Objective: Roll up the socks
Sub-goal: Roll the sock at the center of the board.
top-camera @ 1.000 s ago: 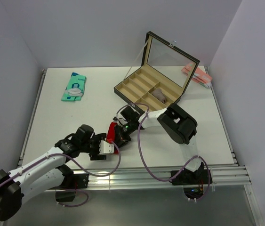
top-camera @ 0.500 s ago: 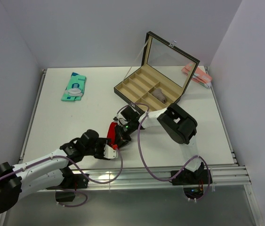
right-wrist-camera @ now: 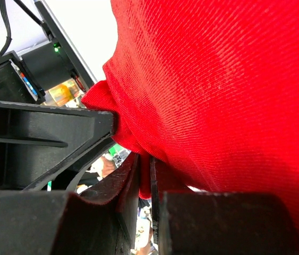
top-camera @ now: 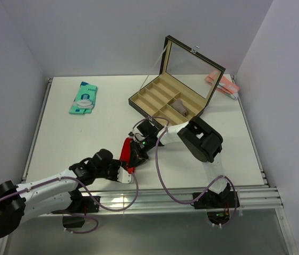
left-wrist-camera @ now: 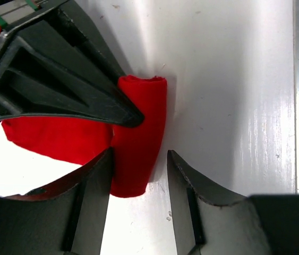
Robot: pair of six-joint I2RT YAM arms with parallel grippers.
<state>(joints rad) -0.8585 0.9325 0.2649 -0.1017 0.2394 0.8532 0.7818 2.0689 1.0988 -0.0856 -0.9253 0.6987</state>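
Socks [left-wrist-camera: 144, 106]: one red roll on table [top-camera: 75, 138], near front edge, clamped in right gripper [right-wrist-camera: 144, 175]. Left gripper [left-wrist-camera: 139, 154] apart, straddling roll end. One teal sock [top-camera: 84, 98], one pink bundle [top-camera: 221, 84], one open box [top-camera: 149, 98] behind.

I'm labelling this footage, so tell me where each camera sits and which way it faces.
Top external: above and behind the arms, looking down on the table; both arms show, left tool and right tool meeting at the red sock.
Left wrist: on the left arm, looking down at the sock's rolled end; its fingers straddle it.
Right wrist: on the right arm, close against red fabric; its fingers pinch a fold.
Shared: all show the sock.
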